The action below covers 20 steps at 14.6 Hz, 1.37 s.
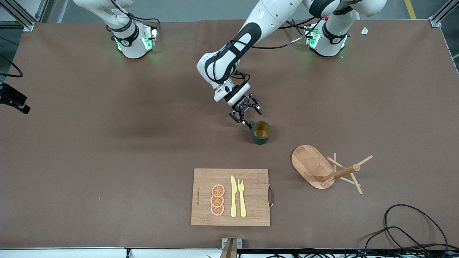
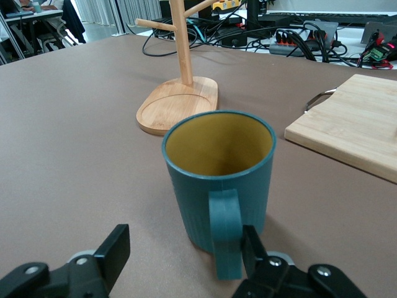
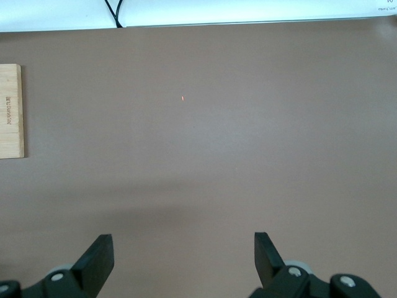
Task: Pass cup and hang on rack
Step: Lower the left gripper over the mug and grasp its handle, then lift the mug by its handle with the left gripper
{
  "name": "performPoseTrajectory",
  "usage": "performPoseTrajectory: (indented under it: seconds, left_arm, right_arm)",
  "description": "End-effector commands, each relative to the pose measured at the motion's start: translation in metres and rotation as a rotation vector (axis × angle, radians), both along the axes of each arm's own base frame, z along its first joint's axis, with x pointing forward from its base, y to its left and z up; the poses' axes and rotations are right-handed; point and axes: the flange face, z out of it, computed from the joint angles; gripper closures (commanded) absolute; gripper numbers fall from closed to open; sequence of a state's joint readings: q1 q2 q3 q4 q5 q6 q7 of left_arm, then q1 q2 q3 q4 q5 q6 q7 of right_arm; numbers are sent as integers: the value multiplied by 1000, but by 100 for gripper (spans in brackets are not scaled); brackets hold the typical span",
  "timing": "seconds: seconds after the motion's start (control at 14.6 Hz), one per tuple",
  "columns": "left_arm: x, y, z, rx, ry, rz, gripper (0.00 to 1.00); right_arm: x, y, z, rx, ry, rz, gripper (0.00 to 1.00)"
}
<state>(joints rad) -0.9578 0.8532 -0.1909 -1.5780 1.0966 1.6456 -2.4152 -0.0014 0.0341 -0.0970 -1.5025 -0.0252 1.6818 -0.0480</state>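
The dark teal cup [image 1: 261,132] with its ochre inside stands upright near the table's middle, handle turned toward my left gripper [image 1: 247,118]. In the left wrist view the cup [image 2: 218,167] fills the centre and the handle [image 2: 226,233] sits between the jaws of the left gripper [image 2: 186,245]. One finger [image 2: 253,248] touches the handle; the other finger [image 2: 115,248] stands well apart, so the gripper is open. The wooden rack [image 1: 340,172] stands upright nearer the front camera, toward the left arm's end; the left wrist view shows the rack [image 2: 183,49] too. My right gripper [image 3: 183,254] hangs open over bare table, holding nothing.
A bamboo cutting board [image 1: 204,179] lies near the front edge with orange slices [image 1: 217,200], a yellow knife [image 1: 233,197] and a fork [image 1: 242,197] on it. Black cables [image 1: 412,229] coil at the front corner toward the left arm's end.
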Motion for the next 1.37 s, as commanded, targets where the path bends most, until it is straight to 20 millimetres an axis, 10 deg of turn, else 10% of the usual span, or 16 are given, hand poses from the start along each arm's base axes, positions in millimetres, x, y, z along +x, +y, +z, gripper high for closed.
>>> performPoseTrajectory:
  seconds: [0.0, 0.82, 1.17, 1.31]
  left_arm:
    - [6, -7, -10, 21, -11, -18, 21]
    - [19, -16, -22, 69, 60, -62, 58]
    - [22, -16, -16, 117, 116, -101, 99]
    - [33, -22, 3, 115, 133, -115, 100]
  right_arm:
    - [1, 2, 3, -22, -6, 11, 0]
    - [1, 7, 5, -56, -8, 22, 0]
    - [2, 14, 11, -56, -22, 28, 0]
    - [3, 23, 12, -56, -24, 42, 0]
